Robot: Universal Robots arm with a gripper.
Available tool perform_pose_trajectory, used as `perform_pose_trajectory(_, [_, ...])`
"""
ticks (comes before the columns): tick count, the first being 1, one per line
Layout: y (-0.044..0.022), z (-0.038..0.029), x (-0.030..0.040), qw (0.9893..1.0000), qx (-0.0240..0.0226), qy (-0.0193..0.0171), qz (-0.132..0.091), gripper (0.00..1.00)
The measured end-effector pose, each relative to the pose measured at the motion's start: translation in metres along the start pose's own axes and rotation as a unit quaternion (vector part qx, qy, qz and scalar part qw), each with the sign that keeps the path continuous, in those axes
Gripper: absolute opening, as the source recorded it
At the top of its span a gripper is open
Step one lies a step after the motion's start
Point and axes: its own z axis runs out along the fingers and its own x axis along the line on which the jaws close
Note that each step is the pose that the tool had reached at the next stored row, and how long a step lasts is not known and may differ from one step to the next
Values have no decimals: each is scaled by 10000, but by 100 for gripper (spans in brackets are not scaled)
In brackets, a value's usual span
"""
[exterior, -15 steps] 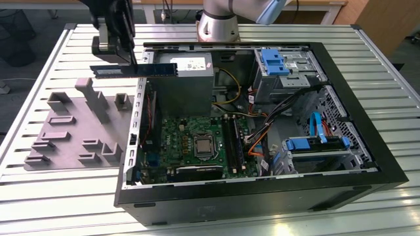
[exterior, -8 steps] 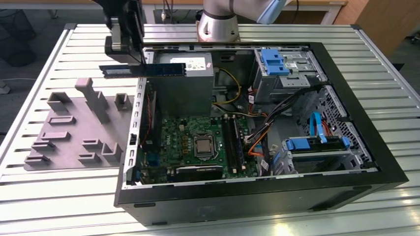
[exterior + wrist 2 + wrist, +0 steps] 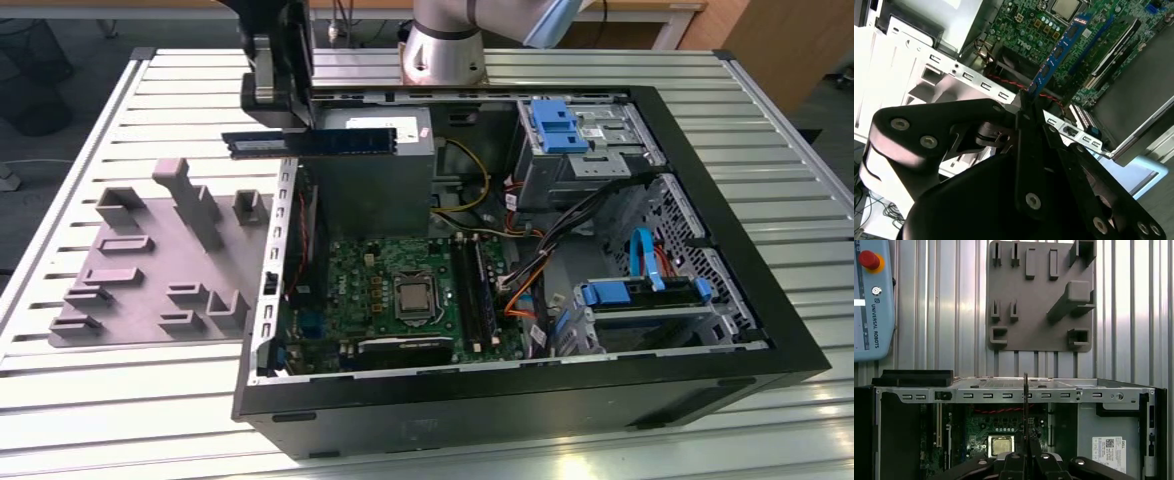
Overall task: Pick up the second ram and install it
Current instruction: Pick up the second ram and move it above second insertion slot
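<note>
Above the computer case (image 3: 534, 412), the second ram (image 3: 354, 141) is clamped in the pincer (image 3: 283, 131); tilted, the motherboard slots (image 3: 470, 280) could be missed.

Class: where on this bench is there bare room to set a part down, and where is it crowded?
Bare: the table nearer the camera than the grey tray, and the strip at the exterior view's right of the computer case. Crowded: cables inside the case.

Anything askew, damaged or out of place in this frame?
Nothing stands out. The gripper holds the second ram level above the edge of the open case; the gray fixture plate lies flat beside it.
</note>
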Motion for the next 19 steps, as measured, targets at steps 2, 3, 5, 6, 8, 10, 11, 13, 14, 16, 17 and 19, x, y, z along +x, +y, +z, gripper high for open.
perform_pose_trajectory(2, [-31,0,0,10000,0,0,0,14])
perform_pose_trajectory(3, [-46,0,-1,10000,0,0,0,14])
perform_pose_trajectory(5, [-77,0,-1,10000,0,0,0,14])
perform_pose_trajectory(6, [-95,0,-1,10000,0,0,0,14])
perform_pose_trajectory(8, [-151,-1,-2,10000,0,0,1,14])
perform_pose_trajectory(10, [-235,-1,-3,10000,0,0,0,14])
perform_pose_trajectory(11, [-280,-1,-4,10000,0,0,0,14])
perform_pose_trajectory(13, [-370,-1,-5,10000,1,0,1,14])
perform_pose_trajectory(14, [-415,-2,-5,10000,1,0,0,14])
perform_pose_trajectory(16, [-509,-1,-6,10000,1,0,0,14])
perform_pose_trajectory(17, [-553,-1,-7,10000,2,0,0,14])
perform_pose_trajectory(19, [-640,-1,-8,10000,2,0,0,14])
